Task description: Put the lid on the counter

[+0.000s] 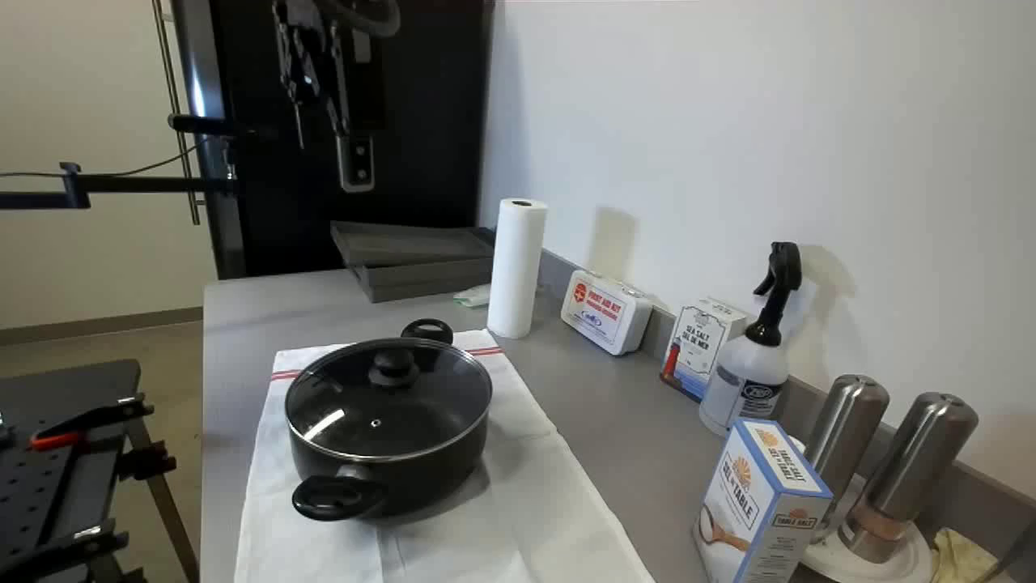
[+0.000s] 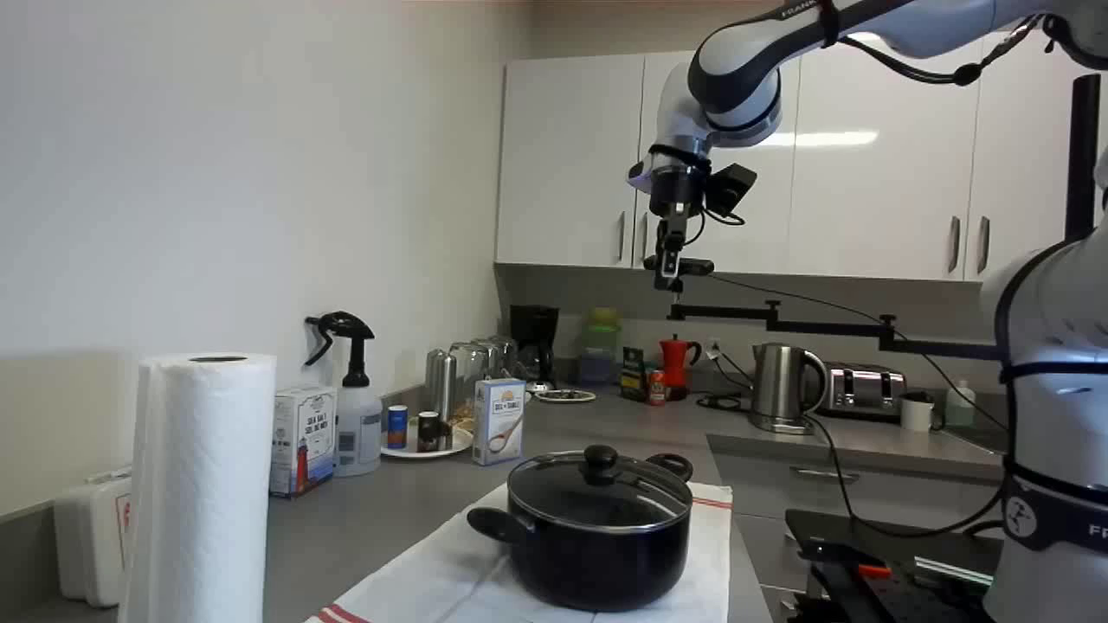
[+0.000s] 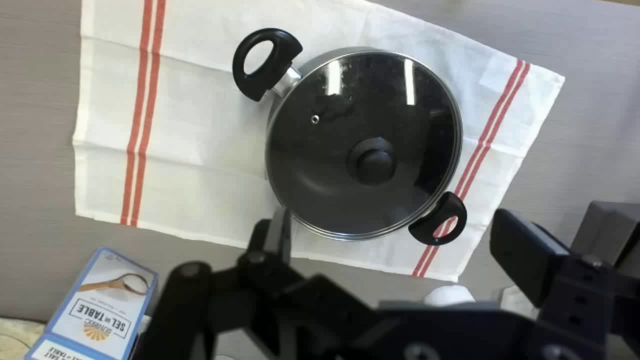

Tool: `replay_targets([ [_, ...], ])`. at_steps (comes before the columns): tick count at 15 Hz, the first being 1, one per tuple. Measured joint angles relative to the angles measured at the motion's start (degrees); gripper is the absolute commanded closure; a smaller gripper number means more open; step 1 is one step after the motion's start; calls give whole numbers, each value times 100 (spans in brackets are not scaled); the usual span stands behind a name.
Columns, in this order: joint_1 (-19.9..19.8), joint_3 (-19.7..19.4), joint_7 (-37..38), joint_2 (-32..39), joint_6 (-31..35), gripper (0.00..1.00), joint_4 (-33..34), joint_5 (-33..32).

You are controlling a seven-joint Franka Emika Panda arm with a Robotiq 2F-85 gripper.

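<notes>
Lid (image 1: 388, 417): round glass, thin metal rim; sits on the black pot (image 2: 602, 562), which stands on the white cloth (image 1: 534, 510). Counter (image 1: 599, 421) shows right of the cloth in an exterior view; lid not yet there.
Gripper (image 3: 392, 230): fingers (image 3: 522, 255) spread wide, nothing between them; hangs high, well apart from the pot in both exterior views.
Knob (image 3: 376, 166): black, stubby, mid-lid. Best hold, I judge: a finger each side, centred, straight lift.
Handling: stiff, likely moderate in weight; glass could crack if dropped or set down hard. Smooth dome probably slippery, so keep off it. Off-centre pinch may let it tip.
Pot handle (image 3: 282, 57): gripping there would bring the pot, not the lid.
Hidden: knob's neck, in the wrist view; seam on the pot's far side in each exterior view. Pot's inside too dark to read; contents, cannot tell.
Hard to make out: gripper, dark against the black panel (image 1: 429, 121) in an exterior view, upper part cut off by the top edge.
</notes>
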Motion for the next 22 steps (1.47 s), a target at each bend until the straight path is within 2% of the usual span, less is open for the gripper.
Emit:
replay_targets([
  [12, -51, 83, 16, 37, 34, 0, -15, 1],
  [16, -70, 320, 223, 341, 431, 0, -120, -9],
  [22, -53, 878, 698, 1119, 1106, 0, -321, -155],
])
